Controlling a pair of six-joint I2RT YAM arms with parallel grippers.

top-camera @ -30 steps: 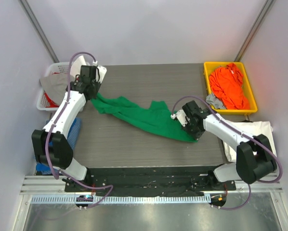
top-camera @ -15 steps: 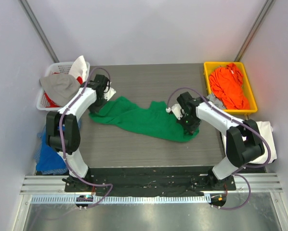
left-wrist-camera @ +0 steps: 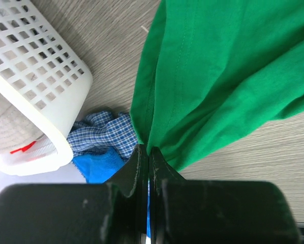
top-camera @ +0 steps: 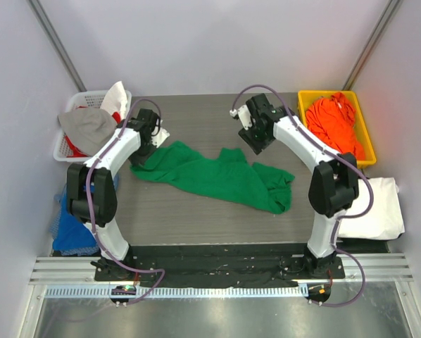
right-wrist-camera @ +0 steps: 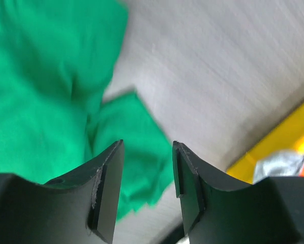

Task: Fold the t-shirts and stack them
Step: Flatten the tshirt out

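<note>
Left fingers [top-camera: 154, 145] sit low at the table's [top-camera: 210, 113] left edge, pinched on one end of the green t-shirt [top-camera: 210, 176], which lies crumpled in a long diagonal band across the middle of the table. From the same overhead view, the right fingers [top-camera: 257, 141] hang above bare table just beyond the shirt's far edge, apart from the cloth. The orange t-shirt [top-camera: 334, 127] is heaped in the yellow bin [top-camera: 302, 113] at the far right corner. What looks like the white t-shirt [top-camera: 376, 211] lies off the table's right side. The left wrist view shows the fingers pressed fully together on a bunched edge of green fabric, with the white basket [top-camera: 73, 98] close by and a blue checked cloth [left-wrist-camera: 103, 134] below the table edge. In the right wrist view the fingers stand partly open with nothing between them, above green folds and grey table, a corner of the yellow bin at the lower right. The step in hand appears to be spreading the green shirt flat, with no fold yet made. Next, the right fingers probably need to drop onto a free hem or shoulder and draw it away from the left grip until the cloth lies smooth.
</note>
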